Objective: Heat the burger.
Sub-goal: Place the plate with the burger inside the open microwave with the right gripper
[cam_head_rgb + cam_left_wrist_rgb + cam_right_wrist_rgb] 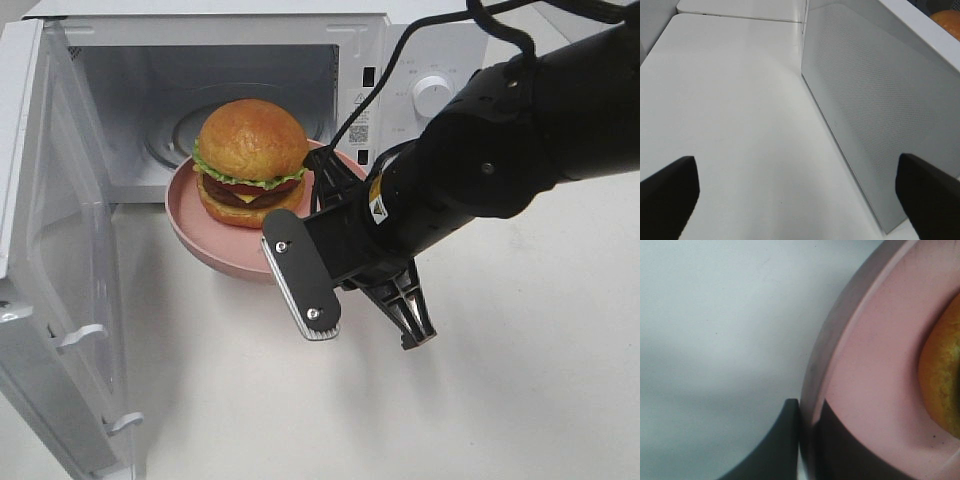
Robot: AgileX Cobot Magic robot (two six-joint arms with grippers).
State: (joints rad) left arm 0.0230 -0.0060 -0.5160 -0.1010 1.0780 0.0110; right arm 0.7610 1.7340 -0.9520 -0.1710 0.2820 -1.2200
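The burger (250,155), with a glossy golden bun, green lettuce and red filling, sits on a pink plate (215,250) held just in front of the open microwave's (400,60) cavity. My right gripper (328,188) is shut on the plate's right rim. The right wrist view shows the rim (812,375) pinched between the two dark fingers (780,445), with the bun (942,380) at the edge. My left gripper (800,200) stands open over the bare table beside the microwave door's (875,115) outer face. A bit of the bun (947,22) peeks over the door.
The microwave door (60,250) swings wide open at the left, reaching toward the table's front. A glass turntable (175,135) lies inside the cavity. The control knob (432,95) is on the right panel. White tabletop (520,380) spreads in front and to the right.
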